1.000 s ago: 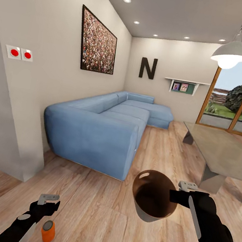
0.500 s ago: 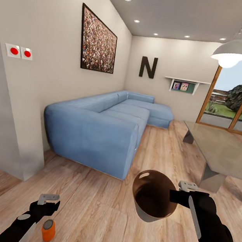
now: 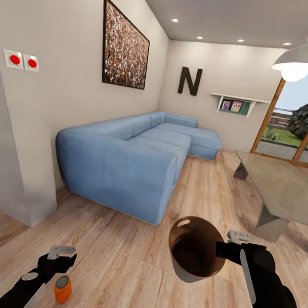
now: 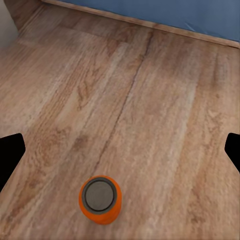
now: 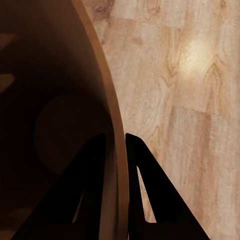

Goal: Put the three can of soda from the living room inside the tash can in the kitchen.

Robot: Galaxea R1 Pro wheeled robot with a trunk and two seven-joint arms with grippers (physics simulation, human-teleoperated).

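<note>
Nearby, blue sofa point(image 3: 127, 162) is ahead of the orange can, and grey table point(image 3: 283, 188) far off to the right.

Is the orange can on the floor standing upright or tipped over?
Upright: the orange can shows its round silvery top in the left wrist view and stands vertical on the wood floor.

Head camera forward-down over wood floor point(image 3: 119, 268); both wrist cameras close above that same floor.
</note>
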